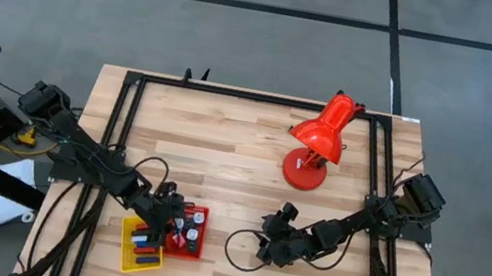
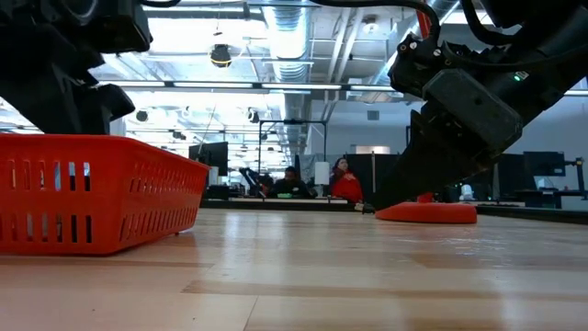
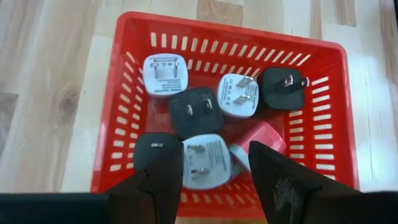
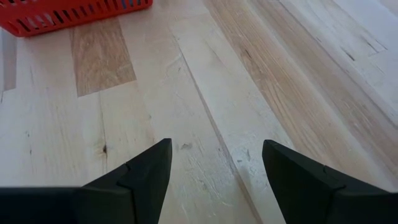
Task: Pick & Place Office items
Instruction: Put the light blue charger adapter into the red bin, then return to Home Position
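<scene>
**Seven plug adapters in the red basket, my left claw spread above them**

Seven small plug adapters lie in the red basket [image 3: 323,112], which sits on the table [image 1: 244,148] just beside the yellow tray [image 1: 129,239]. I count two black pronged ones, the middle black adapter [image 3: 196,112] and the far black adapter [image 3: 283,87], plus a third black block [image 3: 157,152] near my finger. Three are white: the square white adapter [image 3: 163,74], the small white adapter [image 3: 237,95] and the near white adapter [image 3: 205,160]. A pink-red piece [image 3: 261,135] is partly hidden by my finger.

My left claw [image 3: 211,180] hangs over the basket's near end, fingers spread and holding nothing, with the near white adapter between them. My right claw [image 4: 214,180] waits over bare wood well apart from the basket, also spread and empty.

I judge these to be light, stiff plastic blocks with smooth, somewhat slippery faces. They look sturdy, though the metal prongs could snag a neighbour or the basket's slots. I would take the near white adapter by its two flat opposite sides, not by the prongs, and low enough that it cannot pivot. It touches the black block and the pink-red piece, so a finger may nudge them.
</scene>
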Action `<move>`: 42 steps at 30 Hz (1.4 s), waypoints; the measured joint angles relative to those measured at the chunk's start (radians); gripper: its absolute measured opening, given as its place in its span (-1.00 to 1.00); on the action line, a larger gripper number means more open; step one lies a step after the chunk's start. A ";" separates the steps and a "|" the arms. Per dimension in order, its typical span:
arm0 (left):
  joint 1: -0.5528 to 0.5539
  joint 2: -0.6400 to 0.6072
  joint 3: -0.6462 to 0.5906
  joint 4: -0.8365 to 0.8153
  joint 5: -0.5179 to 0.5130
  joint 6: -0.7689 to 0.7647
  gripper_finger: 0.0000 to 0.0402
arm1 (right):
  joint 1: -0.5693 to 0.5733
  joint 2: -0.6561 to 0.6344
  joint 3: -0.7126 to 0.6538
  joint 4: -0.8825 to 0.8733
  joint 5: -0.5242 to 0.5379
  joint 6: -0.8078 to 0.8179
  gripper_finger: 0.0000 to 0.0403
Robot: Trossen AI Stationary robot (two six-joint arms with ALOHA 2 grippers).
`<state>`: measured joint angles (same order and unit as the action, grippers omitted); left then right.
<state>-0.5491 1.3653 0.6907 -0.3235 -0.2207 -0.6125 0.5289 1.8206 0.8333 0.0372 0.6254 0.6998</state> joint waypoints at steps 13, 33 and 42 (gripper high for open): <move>0.000 0.057 -0.001 0.016 -0.001 0.010 -0.15 | 0.000 0.000 0.000 0.000 0.000 0.000 0.21; 0.038 -0.403 -0.150 0.152 -0.145 0.298 -0.21 | 0.007 -0.270 -0.191 0.137 -0.026 -0.101 0.21; 0.202 -0.878 -0.376 0.327 -0.091 0.457 -0.18 | -0.179 -0.573 -0.544 0.603 -0.294 -0.309 0.21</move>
<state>-0.3475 0.4870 0.3145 0.0035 -0.3116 -0.1557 0.3503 1.2478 0.2897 0.6405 0.3310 0.3909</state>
